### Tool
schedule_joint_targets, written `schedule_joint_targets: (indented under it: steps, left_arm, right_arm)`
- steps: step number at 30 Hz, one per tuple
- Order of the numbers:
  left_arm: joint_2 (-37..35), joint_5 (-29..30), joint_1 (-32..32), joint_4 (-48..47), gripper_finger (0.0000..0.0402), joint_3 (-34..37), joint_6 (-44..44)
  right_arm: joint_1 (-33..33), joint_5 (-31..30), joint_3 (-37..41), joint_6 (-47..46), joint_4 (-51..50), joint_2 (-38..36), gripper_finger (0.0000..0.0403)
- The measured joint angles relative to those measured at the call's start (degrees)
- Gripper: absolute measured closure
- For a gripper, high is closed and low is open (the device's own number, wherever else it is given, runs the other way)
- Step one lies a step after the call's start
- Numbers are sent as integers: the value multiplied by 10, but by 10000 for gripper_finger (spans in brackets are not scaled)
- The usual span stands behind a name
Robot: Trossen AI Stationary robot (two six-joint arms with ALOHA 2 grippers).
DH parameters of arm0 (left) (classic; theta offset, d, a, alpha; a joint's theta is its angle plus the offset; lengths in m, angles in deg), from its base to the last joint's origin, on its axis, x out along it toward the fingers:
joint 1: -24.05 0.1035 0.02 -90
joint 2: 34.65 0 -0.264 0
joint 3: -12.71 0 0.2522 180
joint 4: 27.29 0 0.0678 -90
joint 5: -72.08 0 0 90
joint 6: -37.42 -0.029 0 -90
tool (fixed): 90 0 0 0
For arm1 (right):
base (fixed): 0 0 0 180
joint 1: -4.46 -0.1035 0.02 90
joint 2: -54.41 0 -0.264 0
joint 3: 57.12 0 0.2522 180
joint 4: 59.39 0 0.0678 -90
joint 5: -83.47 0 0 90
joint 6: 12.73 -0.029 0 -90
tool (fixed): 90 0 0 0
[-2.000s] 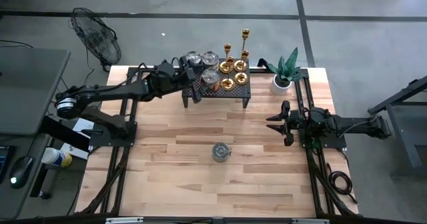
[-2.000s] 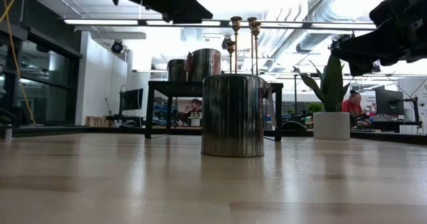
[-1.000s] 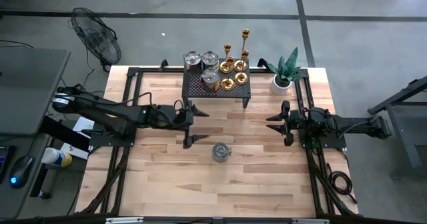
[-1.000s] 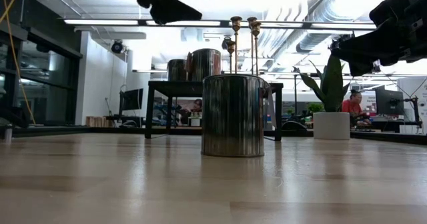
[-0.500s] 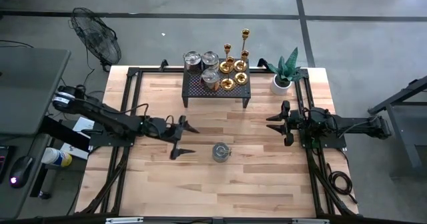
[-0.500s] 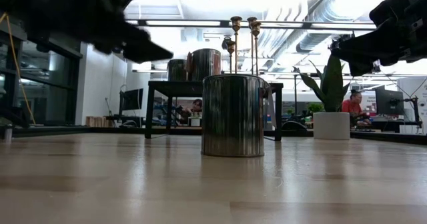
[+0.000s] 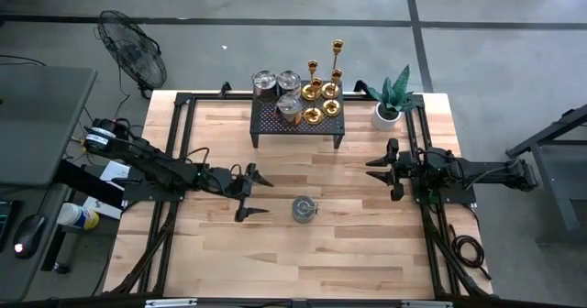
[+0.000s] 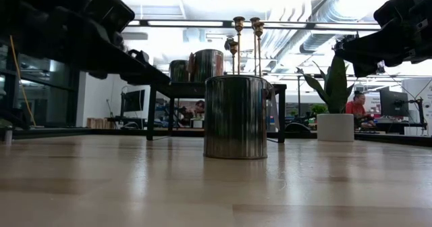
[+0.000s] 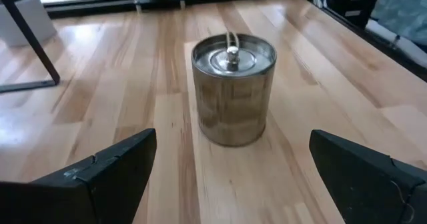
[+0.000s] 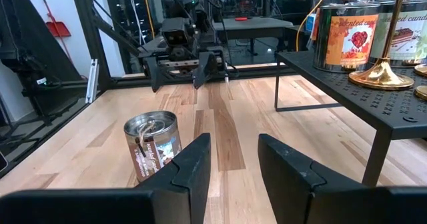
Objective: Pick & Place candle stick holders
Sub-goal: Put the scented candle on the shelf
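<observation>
Far left in the high view we note a fan (image 7: 134, 51) on the floor beyond the desk (image 7: 220, 253). The left tool (image 7: 251, 194) sits low over the desk's left half, fingers spread wide apart and holding nothing, pointed at a metal tin (image 7: 304, 208) just to its right; the wrist view shows the tin (image 9: 233, 89) standing between the two open fingers but ahead of them, untouched.

Behind the tin, at the desk's far edge, we see a black rack (image 7: 297, 120). Three tins (image 7: 276, 86) stand on its left part; the candle stick holders (image 7: 323, 90) stand upright on its right part, four gold pieces close together, stems of differing heights.

Right of the rack sits a potted plant (image 7: 391, 99). The right tool (image 7: 382, 169) hovers near the right edge, fingers parted moderately, empty.
</observation>
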Motion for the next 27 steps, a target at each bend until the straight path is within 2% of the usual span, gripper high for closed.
schedule_joint_targets:
  steps: [5, 8, 13, 20, 27]
  left_arm:
    - [58, 9, 0, 53, 16, 0, -10]
    - [108, 14, 0, 135, 16, 0, -27]
    - [183, 68, -18, 241, 16, -1, 16]
    - [226, 70, -21, 277, 16, -6, 27]
    - [268, 43, -26, 286, 16, -37, 9]
  right_arm:
    - [0, 0, 0, 0, 0, 0, 285]
    - [0, 0, 0, 0, 0, 0, 285]
    - [0, 0, 0, 0, 0, 0, 285]
    - [0, 0, 0, 0, 0, 0, 285]
    - [0, 0, 0, 0, 0, 0, 285]
